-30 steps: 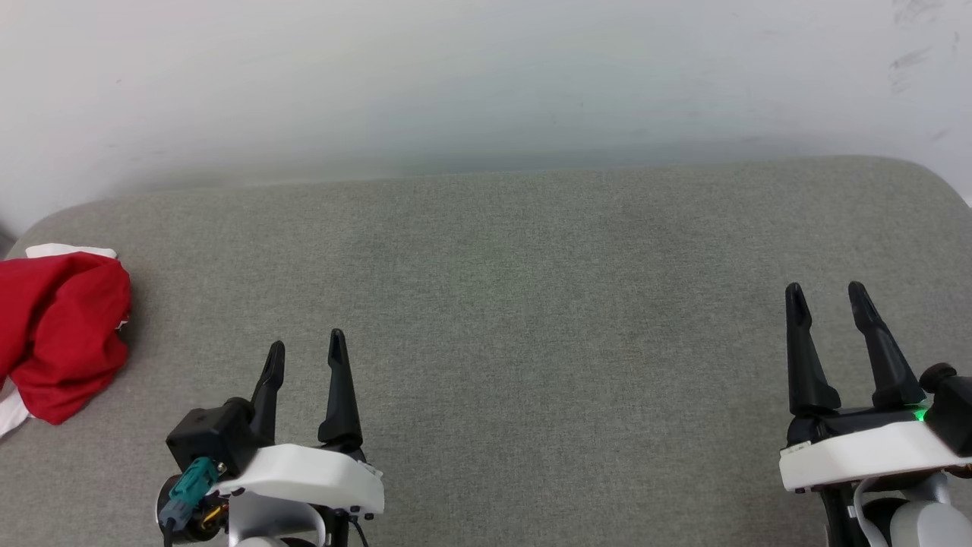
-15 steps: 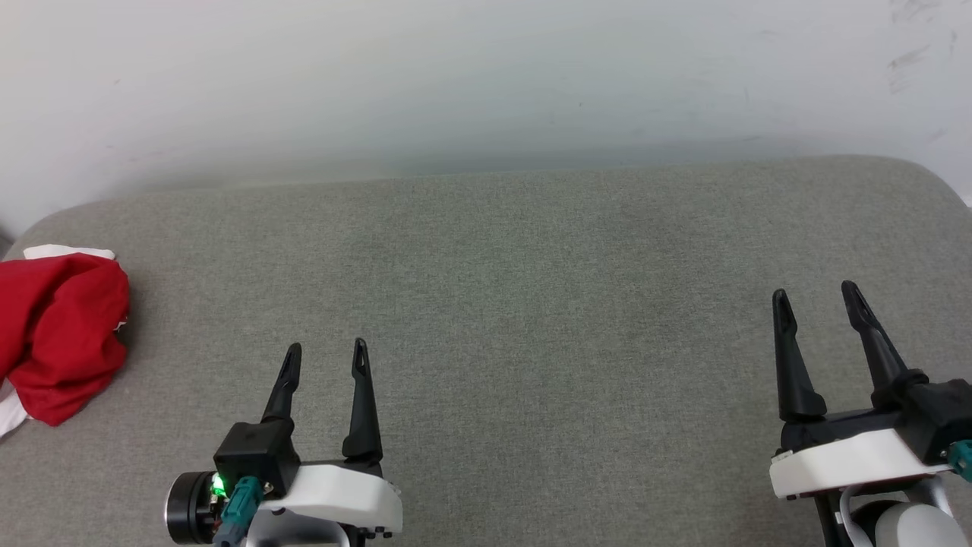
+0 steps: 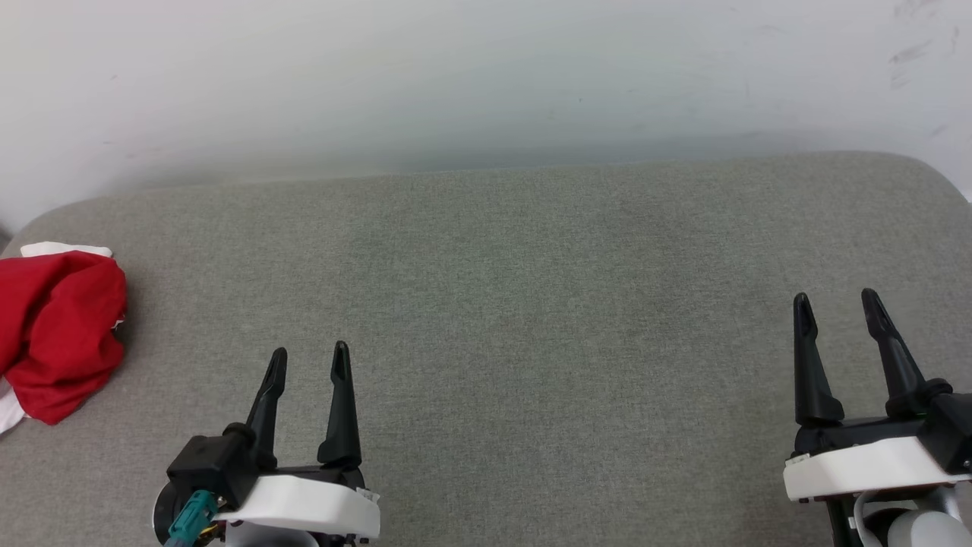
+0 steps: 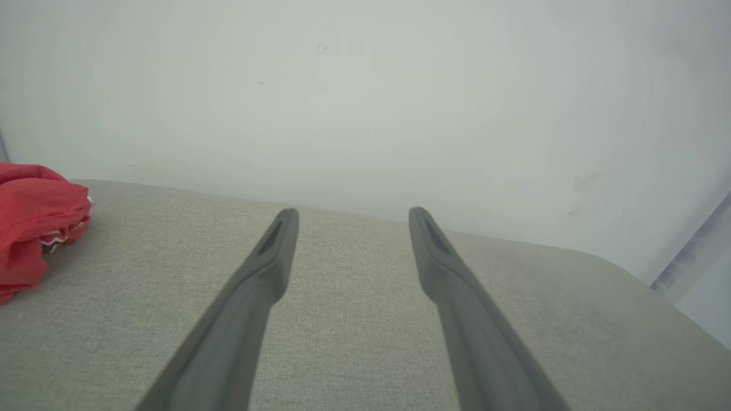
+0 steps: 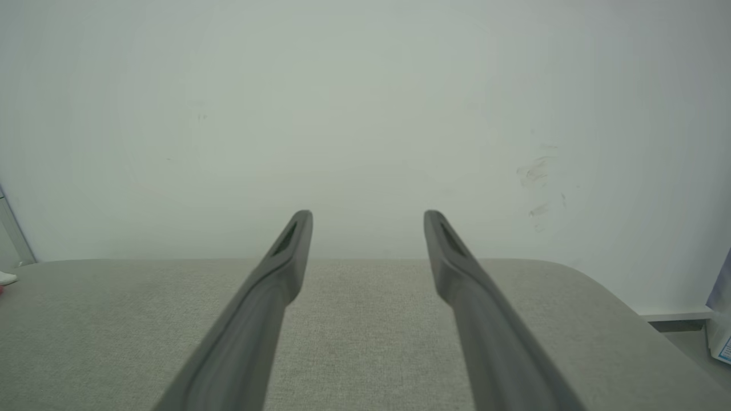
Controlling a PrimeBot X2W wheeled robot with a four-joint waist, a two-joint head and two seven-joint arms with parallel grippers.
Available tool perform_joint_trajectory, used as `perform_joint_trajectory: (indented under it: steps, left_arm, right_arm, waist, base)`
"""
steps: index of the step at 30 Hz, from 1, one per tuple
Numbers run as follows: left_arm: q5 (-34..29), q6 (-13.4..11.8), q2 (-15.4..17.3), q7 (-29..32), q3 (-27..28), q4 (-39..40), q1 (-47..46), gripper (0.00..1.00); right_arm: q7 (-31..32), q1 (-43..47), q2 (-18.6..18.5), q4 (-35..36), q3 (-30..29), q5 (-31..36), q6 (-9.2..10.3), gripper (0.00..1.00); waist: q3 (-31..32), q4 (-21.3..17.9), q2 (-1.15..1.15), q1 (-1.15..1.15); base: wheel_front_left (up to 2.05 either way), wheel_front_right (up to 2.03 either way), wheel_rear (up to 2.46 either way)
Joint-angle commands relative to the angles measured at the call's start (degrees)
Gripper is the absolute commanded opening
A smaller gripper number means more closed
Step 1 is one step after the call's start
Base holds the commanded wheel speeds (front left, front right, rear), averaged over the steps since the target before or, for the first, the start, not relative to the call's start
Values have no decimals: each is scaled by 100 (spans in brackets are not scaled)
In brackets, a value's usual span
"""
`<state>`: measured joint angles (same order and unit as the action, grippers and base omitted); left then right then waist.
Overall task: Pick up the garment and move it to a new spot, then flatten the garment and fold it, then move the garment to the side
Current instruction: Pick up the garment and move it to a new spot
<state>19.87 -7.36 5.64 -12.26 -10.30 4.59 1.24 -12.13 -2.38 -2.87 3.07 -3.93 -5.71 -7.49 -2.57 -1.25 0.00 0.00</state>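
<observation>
The garment lies bunched in a red heap with white edges at the far left of the grey padded surface; the left wrist view shows the garment at its left edge, with a bit of striped trim. My left gripper stands open at the lower left, well to the right of the heap, with nothing between its fingers. In its own view the left gripper points over bare fabric toward the wall. My right gripper is open and empty at the lower right; in the right wrist view the right gripper points at the wall.
A pale wall rises directly behind the grey surface, whose back corners are rounded. Past the right end of the surface a light object stands on the floor.
The left gripper has shifted slightly leftward and its wrist has rolled. The right gripper has moved a little to the right. Both stay open; the garment lies still.
</observation>
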Motion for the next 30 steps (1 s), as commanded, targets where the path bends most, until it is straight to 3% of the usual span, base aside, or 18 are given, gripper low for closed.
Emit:
perform_joint_trajectory:
  steps: [1, 5, 11, 26, 30]
  left_arm:
    - [-173, 226, -89, -48, 137, -25, 72, 100]
    - [-382, 570, -220, -93, 403, -91, 136, 100]
    - [-695, 832, -273, -165, 523, -267, 190, 100]
    - [-1189, 774, -276, -306, 364, -249, 238, 100]
    - [-1161, 800, -276, -310, 370, -238, 247, 100]
  right_arm:
    - [-60, 33, -1, -22, 4, 3, 0, 100]
    - [-114, 75, -2, -159, 11, -137, 1, 100]
    - [-164, 92, -1, -261, 29, 57, 1, 100]
    - [-314, 127, 0, -221, 75, 616, 1, 100]
    - [-311, 152, 0, -256, 173, 502, 1, 100]
  waist:
    - [0, 2, 0, 0]
    - [2, 1, 0, 0]
    - [11, -14, 0, 0]
    - [-9, -43, 0, 0]
    - [-4, -19, 0, 0]
  base:
    - [0, 0, 0]
    - [0, 0, 0]
    - [0, 0, 0]
    - [0, 0, 0]
    - [0, 0, 0]
